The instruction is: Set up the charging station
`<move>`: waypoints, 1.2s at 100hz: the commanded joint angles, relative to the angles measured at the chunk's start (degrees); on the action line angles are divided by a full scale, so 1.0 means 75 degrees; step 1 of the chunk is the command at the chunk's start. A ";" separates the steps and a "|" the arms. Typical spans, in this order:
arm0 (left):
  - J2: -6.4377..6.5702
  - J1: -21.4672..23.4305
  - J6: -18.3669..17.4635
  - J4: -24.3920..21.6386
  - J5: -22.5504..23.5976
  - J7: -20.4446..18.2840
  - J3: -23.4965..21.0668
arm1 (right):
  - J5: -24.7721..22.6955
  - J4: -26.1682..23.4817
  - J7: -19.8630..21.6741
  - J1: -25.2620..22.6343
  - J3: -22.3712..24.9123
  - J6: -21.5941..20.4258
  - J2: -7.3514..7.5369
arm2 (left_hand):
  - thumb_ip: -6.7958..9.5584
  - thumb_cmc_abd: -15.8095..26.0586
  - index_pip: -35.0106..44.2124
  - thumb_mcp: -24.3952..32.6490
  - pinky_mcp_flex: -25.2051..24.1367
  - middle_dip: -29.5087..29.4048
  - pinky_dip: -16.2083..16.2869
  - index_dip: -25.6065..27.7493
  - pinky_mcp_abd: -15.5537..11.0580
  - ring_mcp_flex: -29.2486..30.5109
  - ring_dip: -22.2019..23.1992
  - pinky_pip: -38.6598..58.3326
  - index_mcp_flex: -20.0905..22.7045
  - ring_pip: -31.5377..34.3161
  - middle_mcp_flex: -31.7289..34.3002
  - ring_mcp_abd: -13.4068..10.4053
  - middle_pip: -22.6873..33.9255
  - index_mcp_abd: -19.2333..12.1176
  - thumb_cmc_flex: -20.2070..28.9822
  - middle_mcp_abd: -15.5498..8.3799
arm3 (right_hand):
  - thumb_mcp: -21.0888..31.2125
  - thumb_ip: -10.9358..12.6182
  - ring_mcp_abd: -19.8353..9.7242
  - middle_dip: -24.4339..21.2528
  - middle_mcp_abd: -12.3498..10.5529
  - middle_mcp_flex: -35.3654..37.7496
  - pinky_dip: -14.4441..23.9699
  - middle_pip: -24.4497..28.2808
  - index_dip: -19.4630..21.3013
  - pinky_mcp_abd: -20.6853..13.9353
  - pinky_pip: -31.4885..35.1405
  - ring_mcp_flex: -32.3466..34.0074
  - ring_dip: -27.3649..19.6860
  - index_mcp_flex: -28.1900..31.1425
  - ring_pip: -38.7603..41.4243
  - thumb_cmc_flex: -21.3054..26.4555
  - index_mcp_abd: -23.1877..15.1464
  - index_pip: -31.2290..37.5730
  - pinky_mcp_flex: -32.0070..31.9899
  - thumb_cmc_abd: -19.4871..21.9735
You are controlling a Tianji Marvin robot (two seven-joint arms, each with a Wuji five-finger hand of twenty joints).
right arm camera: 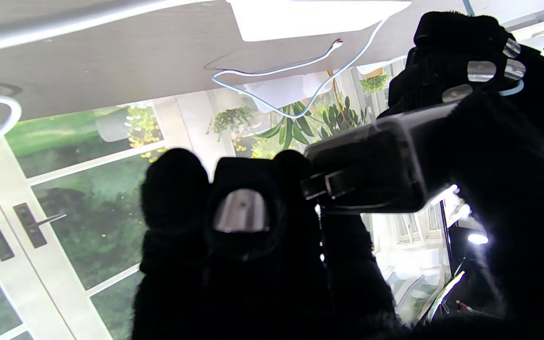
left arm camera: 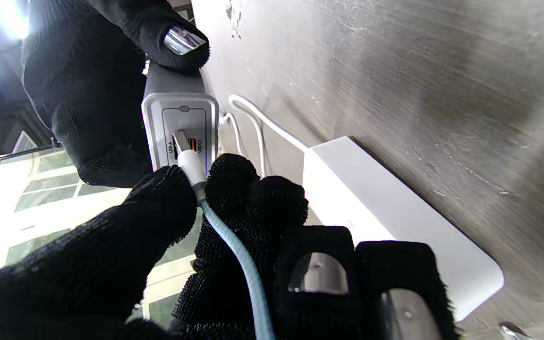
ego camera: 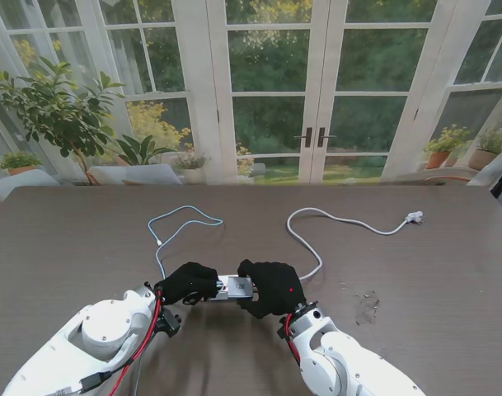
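The charger (ego camera: 234, 287), a grey block with USB ports on its end face, is lifted a little off the table (ego camera: 61, 239) near the middle of the near edge, held between the two gloved hands. On its left, the left hand (ego camera: 187, 283) pinches the white connector (left arm camera: 191, 166) of a pale blue braided cable (left arm camera: 243, 264) between thumb and fingers, with the metal tip at the port marked USB-A; how far it sits in the port I cannot tell. That cable runs from the left hand away toward the far edge, loops there and comes back partway, with a small white plug at its loose end. Over the charger itself, the right hand (ego camera: 273, 286) is wrapped around the body, thumb on one side and fingers (right arm camera: 241, 212) on the other, keeping the port face turned toward the left hand. A white rectangular box (left arm camera: 395, 212) lies flat on the table close to the hands in the left wrist view. Farther right, a white power cord (ego camera: 333, 221) snakes from beside the right hand toward the far right corner, ending in a white plug (ego camera: 413, 217) lying on the table well apart from the hands.
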 commanded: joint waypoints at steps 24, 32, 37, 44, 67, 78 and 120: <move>-0.0098 -0.0023 0.0043 -0.0105 0.0097 -0.0046 0.0071 | -0.0101 -0.0286 0.0241 -0.0063 -0.0109 0.0174 -0.0039 | -0.0090 0.0134 0.0031 0.0383 0.0326 -0.0226 0.0211 0.0085 -0.1176 0.0089 0.0102 0.2095 0.0511 0.0765 0.0518 -0.1053 0.0163 0.0427 0.0179 0.0101 | 0.1275 0.0471 -0.0238 0.0020 -0.0851 0.0517 -0.0072 0.0517 0.0297 -0.0202 0.0399 0.0306 -0.5665 0.0254 0.0206 0.0912 -0.1262 0.3143 0.0077 0.0955; -0.0106 -0.0027 0.0069 -0.0136 0.0121 0.0003 0.0077 | -0.0084 -0.0305 0.0278 -0.0071 -0.0119 0.0213 -0.0042 | -0.0090 0.0130 0.0026 0.0381 0.0327 -0.0245 0.0223 0.0088 -0.1182 0.0089 0.0101 0.2095 0.0525 0.0768 0.0521 -0.1054 0.0177 0.0428 0.0178 0.0108 | 0.1266 0.0471 -0.0229 0.0022 -0.0845 0.0519 -0.0073 0.0513 0.0299 -0.0210 0.0403 0.0303 -0.5654 0.0254 0.0227 0.0916 -0.1261 0.3141 0.0077 0.0953; -0.0108 -0.0028 0.0087 -0.0153 0.0143 0.0023 0.0077 | -0.0092 -0.0327 0.0294 -0.0080 -0.0123 0.0243 -0.0038 | -0.0087 0.0131 0.0021 0.0386 0.0327 -0.0257 0.0228 0.0087 -0.1184 0.0089 0.0101 0.2095 0.0527 0.0769 0.0519 -0.1057 0.0179 0.0426 0.0183 0.0097 | 0.1265 0.0472 -0.0216 0.0022 -0.0842 0.0519 -0.0072 0.0510 0.0299 -0.0199 0.0406 0.0302 -0.5650 0.0255 0.0233 0.0921 -0.1259 0.3140 0.0077 0.0952; -0.0116 -0.0035 0.0106 -0.0157 0.0161 0.0061 0.0083 | -0.0093 -0.0356 0.0310 -0.0100 -0.0124 0.0292 -0.0038 | -0.0088 0.0122 0.0011 0.0384 0.0328 -0.0279 0.0236 0.0083 -0.1186 0.0089 0.0103 0.2095 0.0530 0.0775 0.0521 -0.1056 0.0183 0.0427 0.0189 0.0093 | 0.1264 0.0477 -0.0210 0.0023 -0.0828 0.0527 -0.0073 0.0504 0.0289 -0.0193 0.0409 0.0298 -0.5644 0.0288 0.0238 0.0938 -0.1188 0.3118 0.0077 0.0949; -0.0163 -0.0090 0.0130 -0.0112 0.0182 0.0222 0.0167 | -0.0023 -0.0480 0.0396 -0.0190 -0.0092 0.0502 -0.0057 | -0.0088 0.0107 -0.0021 0.0379 0.0328 -0.0345 0.0249 0.0068 -0.1188 0.0088 0.0101 0.2095 0.0543 0.0777 0.0524 -0.1056 0.0192 0.0430 0.0211 0.0086 | 0.1255 0.0482 -0.0189 0.0034 -0.0786 0.0537 -0.0079 0.0485 0.0301 -0.0153 0.0406 0.0296 -0.5626 0.0290 0.0257 0.0959 -0.1185 0.3110 0.0078 0.0942; -0.0194 -0.0119 0.0137 -0.0062 0.0170 0.0313 0.0217 | -0.0002 -0.0500 0.0410 -0.0210 -0.0088 0.0587 -0.0065 | -0.0088 0.0103 -0.0037 0.0375 0.0329 -0.0372 0.0258 0.0060 -0.1191 0.0088 0.0101 0.2095 0.0543 0.0778 0.0522 -0.1056 0.0195 0.0446 0.0228 0.0093 | 0.1254 0.0482 -0.0174 0.0038 -0.0775 0.0553 -0.0082 0.0476 0.0301 -0.0127 0.0405 0.0294 -0.5615 0.0295 0.0271 0.0964 -0.1171 0.3104 0.0087 0.0942; -0.0174 -0.0041 0.0281 -0.0112 0.0179 0.0245 0.0254 | 0.0138 -0.0612 0.0545 -0.0328 0.0050 0.0874 -0.0088 | -0.0039 0.0292 -0.0083 0.0111 0.0339 -0.0352 0.0227 0.0063 -0.1361 0.0090 0.0095 0.2095 0.0397 0.0754 0.0483 -0.1179 0.0181 0.0388 0.0220 -0.0021 | 0.1232 0.0486 -0.0168 0.0061 -0.0747 0.0545 -0.0091 0.0458 0.0320 -0.0126 0.0406 0.0297 -0.5608 0.0305 0.0259 0.0994 -0.1118 0.3077 0.0087 0.0956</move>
